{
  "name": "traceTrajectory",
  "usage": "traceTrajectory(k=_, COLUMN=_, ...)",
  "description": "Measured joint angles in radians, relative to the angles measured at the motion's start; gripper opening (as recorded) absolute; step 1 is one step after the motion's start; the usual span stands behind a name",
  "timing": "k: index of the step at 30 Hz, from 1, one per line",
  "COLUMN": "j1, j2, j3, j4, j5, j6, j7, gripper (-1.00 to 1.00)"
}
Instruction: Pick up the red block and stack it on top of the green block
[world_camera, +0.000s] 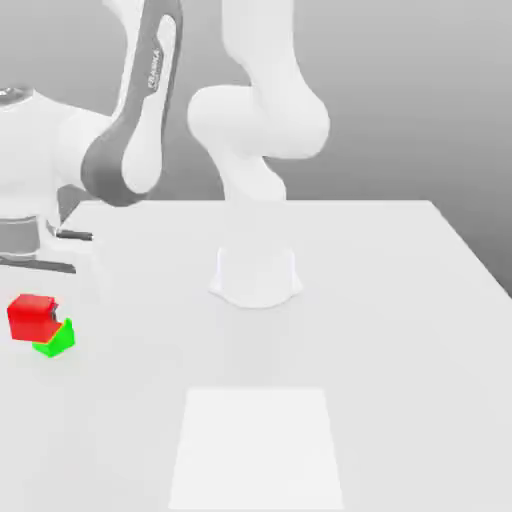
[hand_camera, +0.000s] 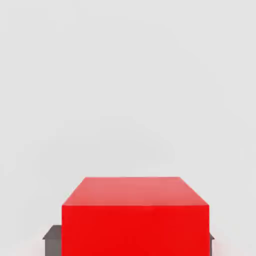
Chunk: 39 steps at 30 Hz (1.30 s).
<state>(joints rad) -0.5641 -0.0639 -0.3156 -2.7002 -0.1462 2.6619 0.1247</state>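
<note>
The red block (world_camera: 31, 317) is at the exterior view's far left, directly under the arm's white hand (world_camera: 30, 235). The green block (world_camera: 58, 338) sits right beside it, lower and toward the exterior view's right, partly covered by the red one. In the hand view the red block (hand_camera: 134, 215) is close up between the two dark fingertips (hand_camera: 51, 235) of my gripper (hand_camera: 131, 239), which is shut on its sides. I cannot tell whether the red block rests on the table or hangs just above it.
The arm's white base (world_camera: 257, 275) stands at the middle of the pale table (world_camera: 400, 330). A lighter square patch (world_camera: 256, 448) lies on the table in front of the base. The arm's grey-and-white link (world_camera: 130, 150) arches over the left side.
</note>
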Motion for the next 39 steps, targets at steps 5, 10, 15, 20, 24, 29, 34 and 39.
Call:
traceTrajectory(k=5, j1=-0.069, j2=-0.043, j3=-0.095, j4=-0.048, j5=0.021, j6=-0.005, j7=-0.252, gripper=-1.00)
traceTrajectory(k=10, j1=-0.090, j2=-0.047, j3=-0.140, j4=-0.064, j5=0.043, j6=0.013, j7=-0.359, gripper=-1.00)
traceTrajectory(k=15, j1=-0.083, j2=-0.027, j3=-0.146, j4=-0.062, j5=0.071, j6=0.045, j7=-0.381, gripper=-1.00)
traceTrajectory(k=20, j1=-0.074, j2=0.004, j3=-0.147, j4=-0.059, j5=0.114, j6=0.079, j7=-0.412, gripper=-1.00)
traceTrajectory(k=24, j1=-0.062, j2=0.036, j3=-0.149, j4=-0.058, j5=0.158, j6=0.108, j7=-0.443, gripper=-1.00)
traceTrajectory(k=29, j1=-0.056, j2=0.084, j3=-0.141, j4=-0.057, j5=0.226, j6=0.143, j7=-0.491, gripper=-1.00)
traceTrajectory(k=34, j1=-0.059, j2=0.140, j3=-0.118, j4=-0.055, j5=0.297, j6=0.178, j7=-0.542, gripper=-1.00)
traceTrajectory(k=39, j1=-0.075, j2=0.199, j3=-0.087, j4=-0.054, j5=0.357, j6=0.213, j7=-0.587, gripper=1.00)
